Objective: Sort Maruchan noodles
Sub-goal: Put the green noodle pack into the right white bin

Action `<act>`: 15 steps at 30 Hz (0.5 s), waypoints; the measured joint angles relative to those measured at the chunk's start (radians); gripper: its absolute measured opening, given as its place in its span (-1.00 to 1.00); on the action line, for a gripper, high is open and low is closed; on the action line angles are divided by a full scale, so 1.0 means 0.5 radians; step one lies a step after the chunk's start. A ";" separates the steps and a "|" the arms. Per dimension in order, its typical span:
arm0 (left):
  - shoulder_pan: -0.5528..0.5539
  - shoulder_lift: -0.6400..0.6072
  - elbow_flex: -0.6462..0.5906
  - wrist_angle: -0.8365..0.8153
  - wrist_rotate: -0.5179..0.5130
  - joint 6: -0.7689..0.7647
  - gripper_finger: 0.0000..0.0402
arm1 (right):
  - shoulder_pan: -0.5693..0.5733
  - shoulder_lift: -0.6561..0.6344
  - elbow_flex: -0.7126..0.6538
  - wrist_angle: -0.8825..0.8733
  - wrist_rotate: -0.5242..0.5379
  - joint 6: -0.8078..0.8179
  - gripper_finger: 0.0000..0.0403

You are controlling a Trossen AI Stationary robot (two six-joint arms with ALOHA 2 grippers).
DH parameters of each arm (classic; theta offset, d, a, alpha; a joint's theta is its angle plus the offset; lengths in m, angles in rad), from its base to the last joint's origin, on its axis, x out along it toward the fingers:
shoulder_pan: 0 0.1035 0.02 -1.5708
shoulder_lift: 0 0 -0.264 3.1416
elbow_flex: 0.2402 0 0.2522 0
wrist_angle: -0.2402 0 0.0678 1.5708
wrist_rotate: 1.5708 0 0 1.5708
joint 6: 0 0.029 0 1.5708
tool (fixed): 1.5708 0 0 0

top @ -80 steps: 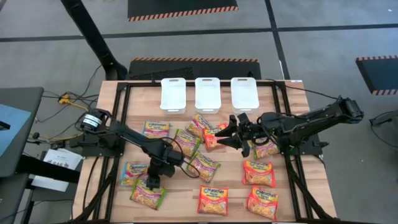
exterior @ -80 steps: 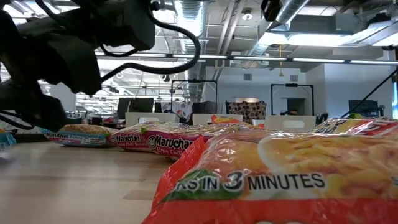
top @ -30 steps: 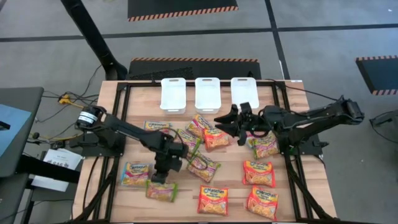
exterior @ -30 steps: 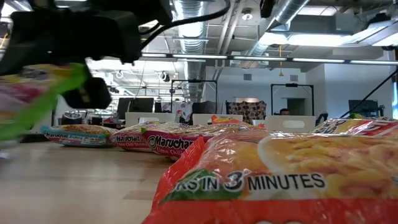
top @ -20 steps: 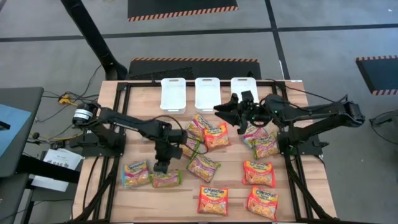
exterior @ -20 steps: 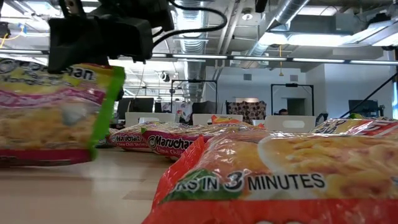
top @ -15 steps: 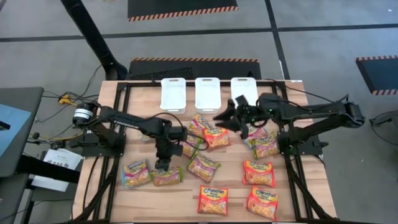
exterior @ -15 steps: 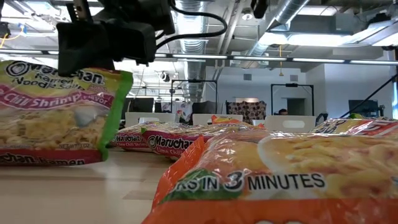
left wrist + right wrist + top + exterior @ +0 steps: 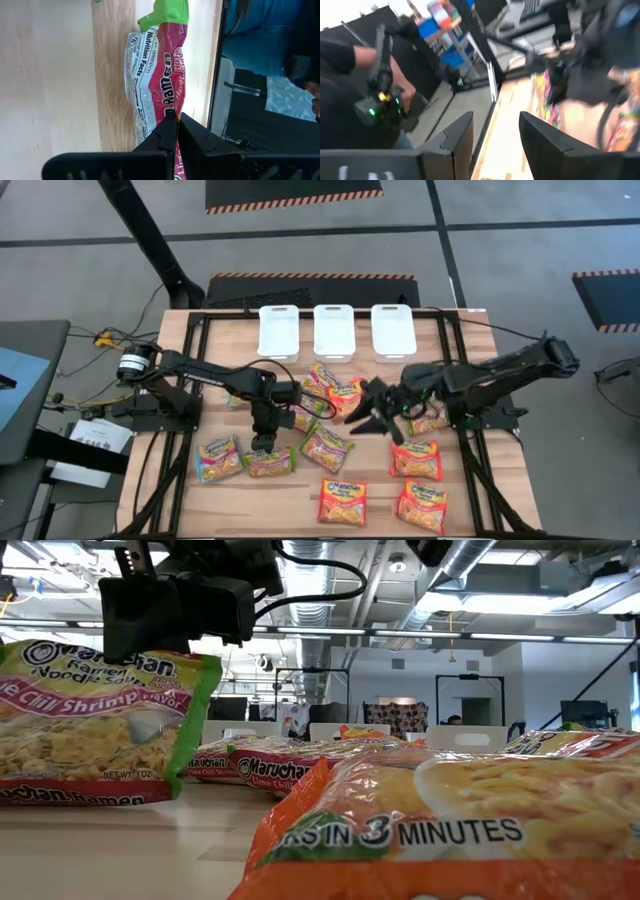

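Wooden planks form the surface (image 9: 170,485), framed by black rails, and we see bare wood along its near left edge and between the scattered packets. Three white rectangular trays (image 9: 335,331) sit in a row at the far edge, well beyond both sets of jaws.

We count glossy, flat, square Maruchan noodles (image 9: 341,502) spread over the middle and near side: orange-red ones near the right, green-edged and pale ones toward the left.

Our left gripper (image 9: 264,445) points down from a folded arm, its jaws pinched shut on the top edge of a green-edged packet (image 9: 95,720), a crinkled pink-and-green Chili Shrimp pack. That packet stands nearly upright, its lower edge at the wood, with another packet (image 9: 216,456) just beside it.

Our right gripper (image 9: 375,420) reaches inward from a long, low arm, its jaws partly open and holding nothing. It hovers among the central packets, with an orange-red packet (image 9: 416,459) near it.
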 joint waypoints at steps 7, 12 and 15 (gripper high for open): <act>0.000 0.001 0.000 0.030 0.023 -0.014 -1.00 | 0.173 0.309 0.000 0.338 0.052 0.051 -0.08; -0.002 0.001 0.000 0.034 0.023 -0.017 -1.00 | 0.209 0.504 0.000 0.461 0.059 0.051 -0.08; -0.012 0.001 0.000 0.038 0.023 -0.033 -1.00 | 0.207 0.610 0.000 0.516 0.062 0.051 -0.08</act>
